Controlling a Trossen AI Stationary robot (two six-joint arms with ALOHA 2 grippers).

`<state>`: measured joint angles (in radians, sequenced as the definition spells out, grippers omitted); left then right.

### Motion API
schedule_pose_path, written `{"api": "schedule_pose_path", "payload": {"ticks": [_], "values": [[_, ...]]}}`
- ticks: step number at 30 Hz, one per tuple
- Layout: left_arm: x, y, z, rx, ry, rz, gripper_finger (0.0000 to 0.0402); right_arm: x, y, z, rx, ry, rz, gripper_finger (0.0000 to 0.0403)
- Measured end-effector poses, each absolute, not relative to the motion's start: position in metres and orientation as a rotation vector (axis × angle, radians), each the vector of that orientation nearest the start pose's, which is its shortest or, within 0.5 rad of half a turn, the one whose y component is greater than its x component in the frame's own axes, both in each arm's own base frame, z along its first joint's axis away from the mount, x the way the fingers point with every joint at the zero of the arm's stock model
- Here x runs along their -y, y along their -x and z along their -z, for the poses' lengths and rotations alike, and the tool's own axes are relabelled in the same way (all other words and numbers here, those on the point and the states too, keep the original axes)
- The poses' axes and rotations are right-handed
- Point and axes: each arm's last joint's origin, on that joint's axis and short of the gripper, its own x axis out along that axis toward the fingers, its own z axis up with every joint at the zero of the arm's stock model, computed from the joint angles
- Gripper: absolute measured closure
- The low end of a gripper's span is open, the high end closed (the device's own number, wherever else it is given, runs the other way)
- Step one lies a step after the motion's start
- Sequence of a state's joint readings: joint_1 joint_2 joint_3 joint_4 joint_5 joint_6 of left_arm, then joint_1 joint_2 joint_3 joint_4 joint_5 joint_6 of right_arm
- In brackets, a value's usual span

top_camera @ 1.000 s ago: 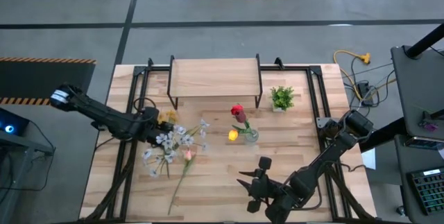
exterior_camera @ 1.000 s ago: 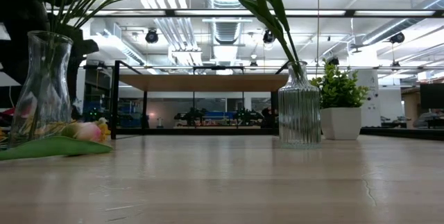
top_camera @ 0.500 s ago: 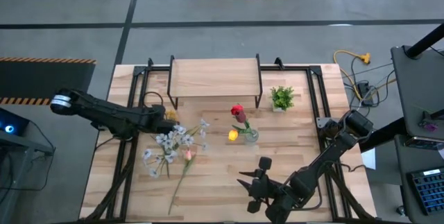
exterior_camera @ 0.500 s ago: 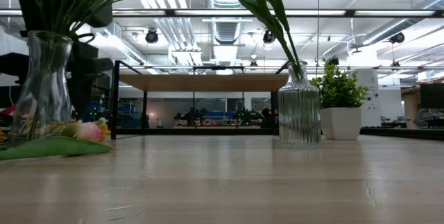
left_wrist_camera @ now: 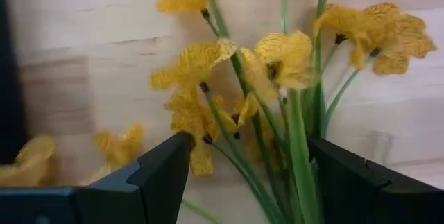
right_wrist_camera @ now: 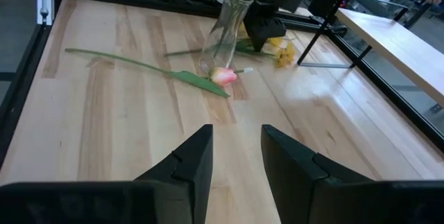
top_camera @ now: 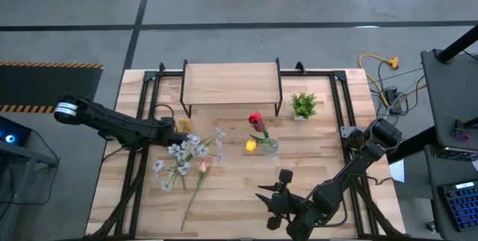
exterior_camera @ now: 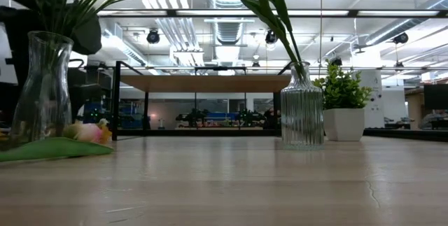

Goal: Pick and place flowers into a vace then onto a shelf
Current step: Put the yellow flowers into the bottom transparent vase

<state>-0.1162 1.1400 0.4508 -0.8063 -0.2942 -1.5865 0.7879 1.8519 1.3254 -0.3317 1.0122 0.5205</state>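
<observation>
Fingers of the right gripper [top_camera: 275, 196], low in the high view's centre, stand partly apart over bare bench [top_camera: 231, 196] and hold nothing. Above and to their left a pink tulip [top_camera: 202, 167] lies flat, its long stem slanting toward the lower left. Just beyond it, left of centre, a clear vase [exterior_camera: 43, 89] carries white sprays, with yellow ones lying beside it; in the low view it stands upright at the left edge with green stems rising from it. The left gripper [top_camera: 173, 125] sits right beside those sprays, its fingers [left_wrist_camera: 163, 175] spread wide on either side of the yellow blossoms' [left_wrist_camera: 277, 57] stems, not visibly touching them; whether anything is clamped I cannot tell. To the right of centre a ribbed vase [exterior_camera: 302, 110] holds a red tulip [top_camera: 256, 119] and an orange one [top_camera: 251, 145]. A small potted plant [top_camera: 303, 106] stands just beyond it on the right. Farthest back, top centre, the shelf [top_camera: 231, 83] is bare.
</observation>
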Motion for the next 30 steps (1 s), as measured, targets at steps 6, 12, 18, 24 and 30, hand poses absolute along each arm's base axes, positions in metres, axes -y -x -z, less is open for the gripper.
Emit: {"api": "schedule_pose_path", "payload": {"ticks": [6, 12, 18, 24, 30], "values": [[0.007, -0.14, -0.132, -0.979, 0.963, -1.202, 0.017, -0.259, -0.292, -0.223, -0.454, 0.167, 0.335, 0.0291], [0.007, -0.142, -0.134, -0.969, 0.946, -1.19, 0.0251, -0.259, -0.292, -0.223, -0.454, 0.167, 0.335, 0.0291], [0.005, -0.144, -0.136, -0.967, 0.915, -1.183, 0.0359, -0.259, -0.292, -0.223, -0.454, 0.167, 0.335, 0.0291], [0.004, -0.148, -0.145, -0.952, 0.898, -1.176, 0.0393, -0.259, -0.292, -0.223, -0.454, 0.167, 0.335, 0.0291], [0.004, -0.154, -0.172, -0.933, 0.875, -1.162, 0.0399, -0.259, -0.292, -0.223, -0.454, 0.166, 0.335, 0.0291]]}}
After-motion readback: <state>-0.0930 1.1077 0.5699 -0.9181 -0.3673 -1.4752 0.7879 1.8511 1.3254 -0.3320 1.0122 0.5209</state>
